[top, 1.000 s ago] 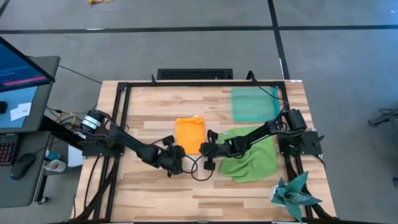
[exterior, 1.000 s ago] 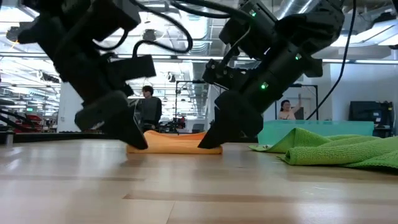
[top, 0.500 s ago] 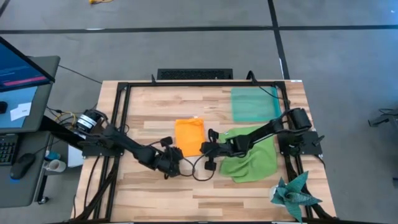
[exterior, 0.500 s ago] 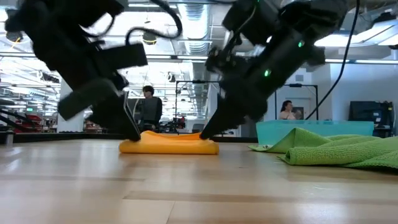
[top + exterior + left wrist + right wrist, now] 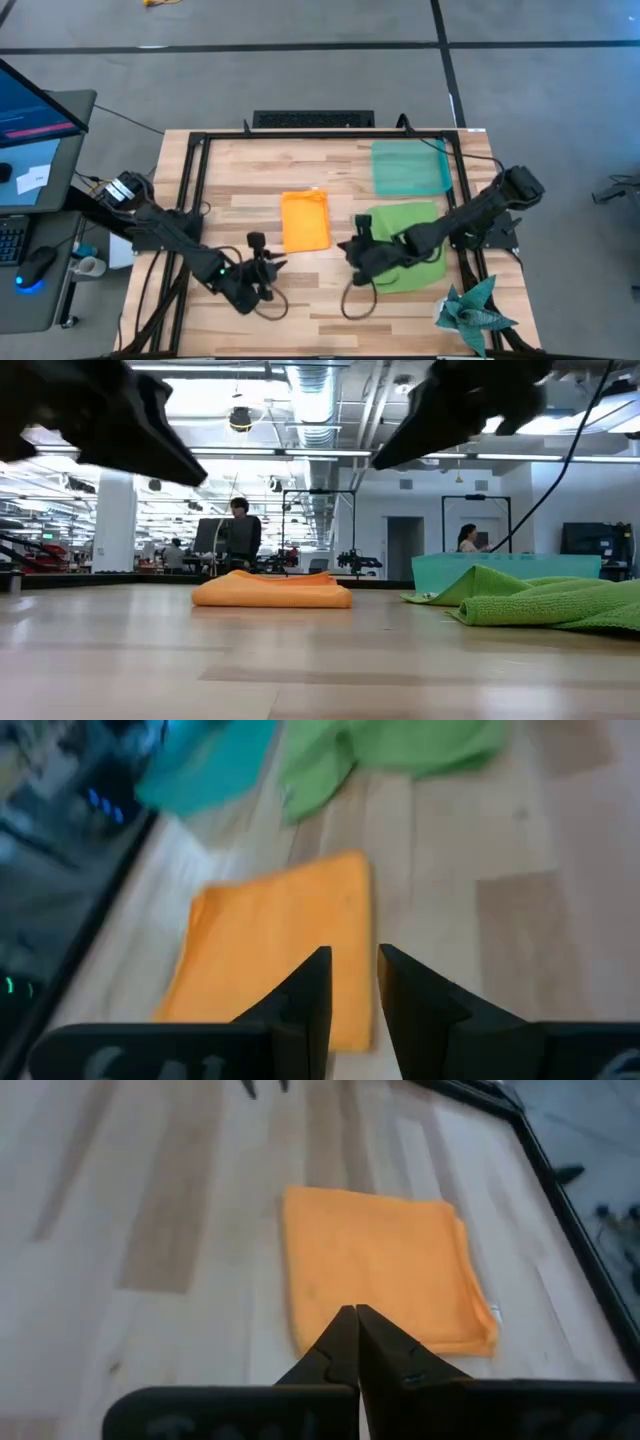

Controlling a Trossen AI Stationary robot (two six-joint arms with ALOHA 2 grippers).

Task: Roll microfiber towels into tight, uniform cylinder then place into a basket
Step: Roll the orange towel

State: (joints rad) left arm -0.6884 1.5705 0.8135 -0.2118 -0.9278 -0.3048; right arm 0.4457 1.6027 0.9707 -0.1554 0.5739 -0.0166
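The orange towel [image 5: 305, 220] lies folded flat into a rectangle in the middle of the table; it also shows in the low view [image 5: 272, 590]. The lime green towel [image 5: 405, 245] lies crumpled to its right. The teal basket [image 5: 410, 167] stands at the far right. My left gripper [image 5: 262, 264] hovers near of the orange towel, its fingers [image 5: 322, 982] a narrow gap apart and empty. My right gripper [image 5: 354, 247] hovers between the two towels, over the green towel's left edge, shut and empty [image 5: 355, 1320].
A dark teal spiky-leaved potted plant stands at the near right corner. A black frame [image 5: 200, 150] runs around the table's edge. Bare wood lies near of the orange towel and at the left.
Both grippers stood on the table at the orange towel's near edge. They have risen and drawn back toward the near edge, the left one farther. The orange towel stays folded flat where it was.
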